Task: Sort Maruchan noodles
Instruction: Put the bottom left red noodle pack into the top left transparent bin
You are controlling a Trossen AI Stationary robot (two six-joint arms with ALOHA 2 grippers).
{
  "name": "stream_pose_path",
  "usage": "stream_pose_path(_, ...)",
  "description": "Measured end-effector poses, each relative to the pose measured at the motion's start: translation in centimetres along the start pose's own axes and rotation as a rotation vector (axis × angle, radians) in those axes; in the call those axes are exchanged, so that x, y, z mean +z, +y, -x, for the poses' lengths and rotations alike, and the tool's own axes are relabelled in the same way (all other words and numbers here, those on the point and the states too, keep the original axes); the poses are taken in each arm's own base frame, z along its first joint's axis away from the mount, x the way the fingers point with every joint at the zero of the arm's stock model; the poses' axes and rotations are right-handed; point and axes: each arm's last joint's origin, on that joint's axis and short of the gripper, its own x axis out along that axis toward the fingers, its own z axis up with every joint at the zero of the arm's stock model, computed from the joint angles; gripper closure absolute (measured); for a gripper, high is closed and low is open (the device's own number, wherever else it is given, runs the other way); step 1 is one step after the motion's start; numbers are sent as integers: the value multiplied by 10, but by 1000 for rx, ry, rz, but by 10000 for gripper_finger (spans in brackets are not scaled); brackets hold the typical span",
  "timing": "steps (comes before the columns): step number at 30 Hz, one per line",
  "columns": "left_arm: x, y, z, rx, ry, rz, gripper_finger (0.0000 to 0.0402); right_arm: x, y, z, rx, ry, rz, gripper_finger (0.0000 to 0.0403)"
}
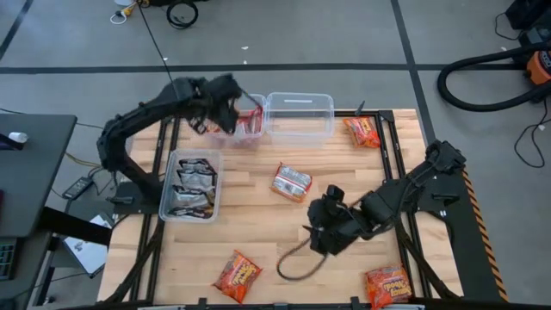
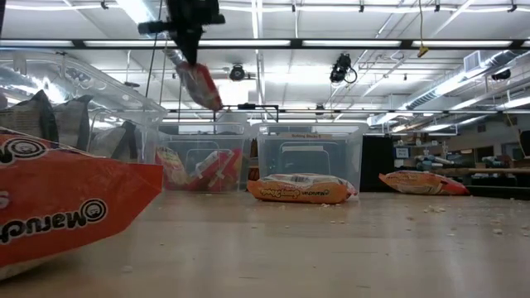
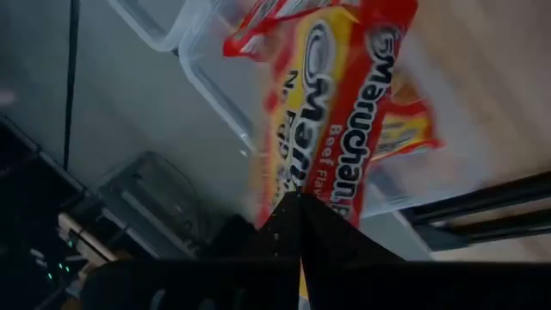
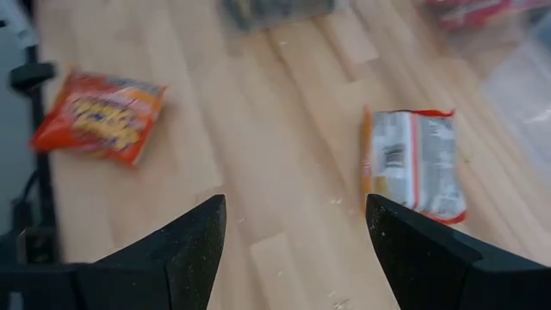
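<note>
Yellow-and-red Maruchan packet (image 3: 344, 112) hangs over the bin of red packets (image 1: 250, 129), pinched in the left gripper (image 1: 225, 103) fingers, positioned for a drop-in by colour, I'd say. Right gripper (image 1: 331, 226) hovers high, nearer the tabletop's (image 1: 258, 232) front than that bin, fingers spread and empty, facing a loose packet (image 4: 413, 164).

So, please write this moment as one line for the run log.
left gripper: shut on yellow-and-red packet, above the red-packet bin | right gripper: open, empty, over table near face-down packet | loose orange packets remain
</note>
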Motion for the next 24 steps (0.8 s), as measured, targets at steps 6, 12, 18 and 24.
stream_pose_path(6, -32, 18, -29, 29, 32, -33, 401, 15, -23, -14, -84, 25, -28, 119)
stream_pose_path(12, -42, 17, -50, -67, -11, -11, 401, 23, -38, -18, -123, 39, 59, 119)
stream_pose_path(18, -36, 22, -69, -99, -6, -14, 401, 23, -43, -20, -141, 70, 124, 119)
stream_pose_path(24, -32, 22, -90, -172, -7, -18, 401, 16, -35, -11, -40, 135, 137, 119)
